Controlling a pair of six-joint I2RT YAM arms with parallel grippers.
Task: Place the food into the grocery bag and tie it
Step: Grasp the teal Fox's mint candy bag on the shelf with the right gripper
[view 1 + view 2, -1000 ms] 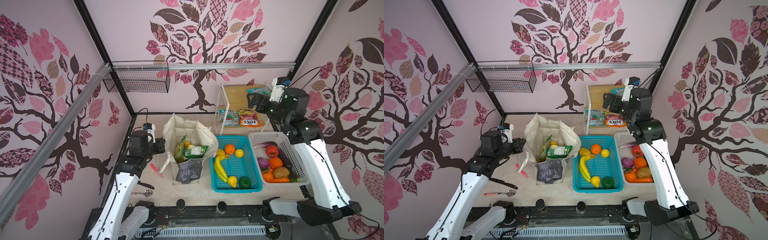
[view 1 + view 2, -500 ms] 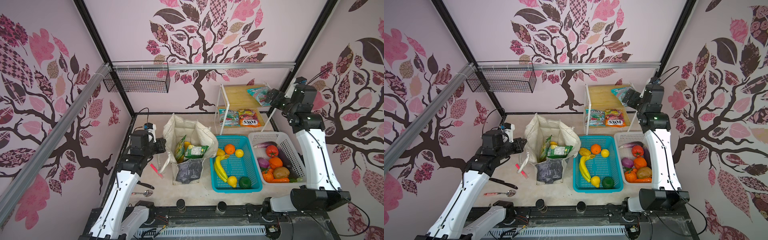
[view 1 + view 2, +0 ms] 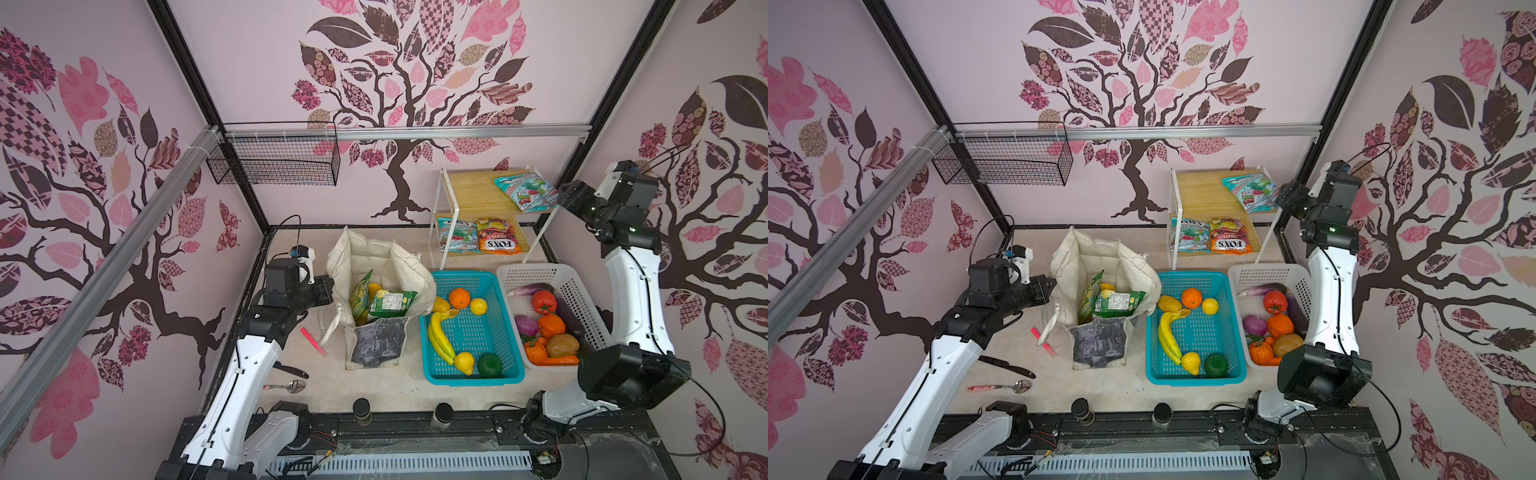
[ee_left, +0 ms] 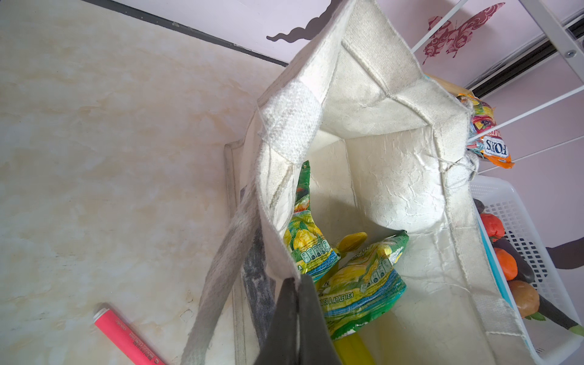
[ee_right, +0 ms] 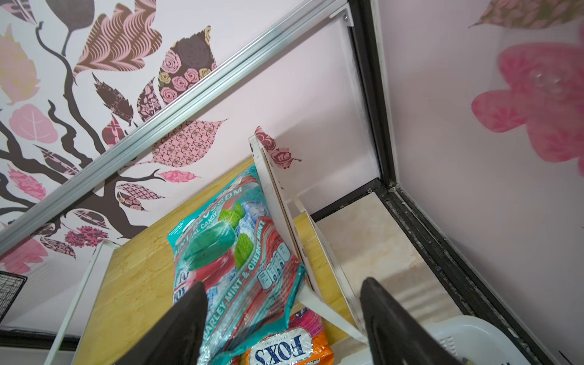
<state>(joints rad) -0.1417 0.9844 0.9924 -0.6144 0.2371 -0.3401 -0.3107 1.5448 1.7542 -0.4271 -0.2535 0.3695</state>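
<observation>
Progress: early.

- **Bag:** The grocery bag (image 3: 376, 257) stands upright on the worktop (image 3: 374, 386), mouth open, just beside the teal basket (image 3: 471, 379). It holds two green-yellow packets (image 3: 388, 300) and a yellow item (image 4: 352, 240) that I cannot identify.
- **Left gripper** (image 4: 298, 282): fingers closed, pinching the bag's rim, apparently to hold the mouth open.
- **Right gripper** (image 5: 282, 284): fingers apart, straddling a corner of the teal packet (image 5: 227, 252) on the top shelf of the rack (image 3: 469, 191). No contact is confirmed and nothing is held.
- **Judged current step:** picking that packet.
- **Left to do:**
  - this packet
  - the lower-shelf packets (image 3: 457, 235)
  - bananas (image 3: 440, 336), oranges and lemons in the teal basket
  - vegetables in the white basket (image 3: 536, 272)
- **Tying:** handles hang loose, so not begun.
</observation>
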